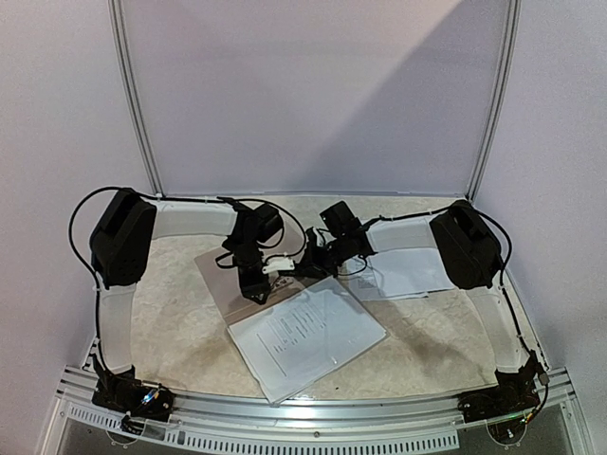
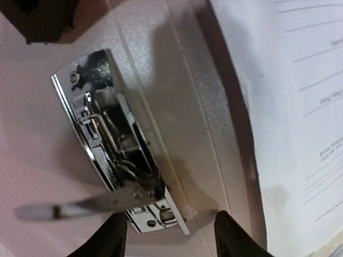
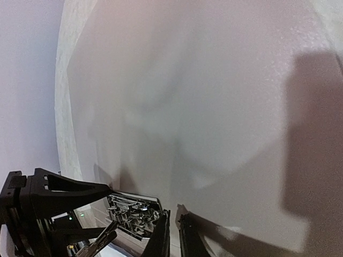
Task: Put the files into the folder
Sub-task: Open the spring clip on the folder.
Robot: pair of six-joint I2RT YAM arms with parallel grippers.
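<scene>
Overhead, the flat taupe grey-brown folder (image 1: pixel 218 280) lay open at mid-frame, white printed paper files (image 1: pixel 308 336) in a clear sleeve touching its lower right, left gripper (image 2: pixel 170 235) spread wide astride the shiny metal clip (image 2: pixel 115 155), right gripper (image 3: pixel 172 235) nearly closed, empty.

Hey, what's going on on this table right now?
Two robot arms are working over the open folder. The left gripper, jaws apart, hovers at the metal clip inside it. The right gripper, jaws nearly together, sits close beside that clip. A sleeved stack of files lies partly over the folder, not yet clipped in. More sheets lie under the right arm.
</scene>
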